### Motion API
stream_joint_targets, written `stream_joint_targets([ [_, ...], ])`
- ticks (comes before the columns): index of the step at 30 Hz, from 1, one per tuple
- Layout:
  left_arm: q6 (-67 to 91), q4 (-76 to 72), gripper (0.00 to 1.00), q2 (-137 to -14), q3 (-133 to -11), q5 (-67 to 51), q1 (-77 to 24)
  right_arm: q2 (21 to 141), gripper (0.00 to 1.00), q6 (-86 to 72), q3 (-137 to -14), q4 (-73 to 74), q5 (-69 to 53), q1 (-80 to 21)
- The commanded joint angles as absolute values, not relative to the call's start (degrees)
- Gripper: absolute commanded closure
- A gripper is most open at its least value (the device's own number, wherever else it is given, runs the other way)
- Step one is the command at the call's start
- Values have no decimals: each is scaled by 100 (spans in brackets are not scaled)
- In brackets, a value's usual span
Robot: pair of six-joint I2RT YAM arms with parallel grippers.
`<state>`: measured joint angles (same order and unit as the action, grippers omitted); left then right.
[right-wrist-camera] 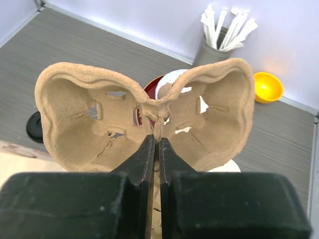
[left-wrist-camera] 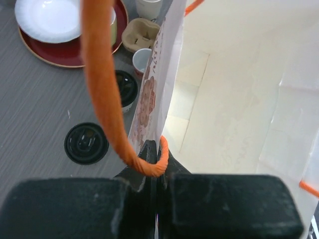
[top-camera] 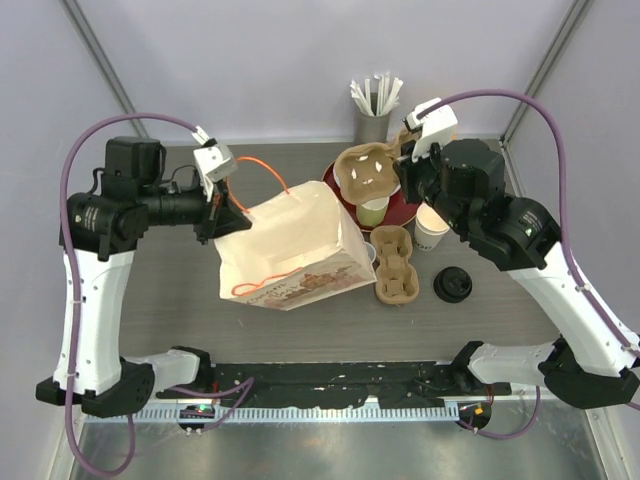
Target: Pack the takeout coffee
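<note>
- Grey wood-grain table [top-camera: 180, 310], pale lavender walls behind; two arms based at the bottom of the top view.
- One cream paper bag [top-camera: 290, 245] with a printed side and orange cord handles, held at centre, its mouth toward the left.
- Left gripper [left-wrist-camera: 157, 159], left of centre in the top view: clenched on the bag's rim with one orange cord handle [left-wrist-camera: 102, 84] pinched in.
- Two brown moulded-pulp two-cup carriers. One [right-wrist-camera: 144, 117] is raised at upper centre of the top view. The other [top-camera: 393, 265] lies flat on the table just right of the bag.
- Right gripper [right-wrist-camera: 156, 142]: clamped on the raised carrier's centre ridge.
- Takeout coffee: one cream-white paper cup [top-camera: 432, 232], uncapped, stands right of centre on the table, outside the bag and outside both carriers.
- Two round black plastic lids in the left wrist view. One [left-wrist-camera: 86, 143] lies loose on the table. The other [left-wrist-camera: 124, 88] is close against the bag wall with white showing under it; cannot tell if it caps a cup.
- One dark red plate [top-camera: 400, 212] carrying one pale green mug [top-camera: 373, 210].
- One grey holder of white wrapped straws [top-camera: 375, 110], top centre.
- One yellow bowl [right-wrist-camera: 268, 85], right side of the right wrist view.
</note>
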<state>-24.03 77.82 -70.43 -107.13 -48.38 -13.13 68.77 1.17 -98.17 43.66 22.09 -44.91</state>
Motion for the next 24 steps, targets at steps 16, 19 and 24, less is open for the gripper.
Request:
stream_joint_targets([
  [16, -615, 7453, 100, -8173, -12445, -4299, 1572, 7980, 99, 914, -10784, 3234, 3085, -4447],
  [19, -755, 7392, 100, -8305, -12384, -4000, 1888, 8059, 99, 958, -10740, 3191, 2988, -4377],
  [24, -1212, 7602, 100, -8350, -12015, -3613, 2381, 8086, 99, 984, -10521, 3094, 2717, -4210],
])
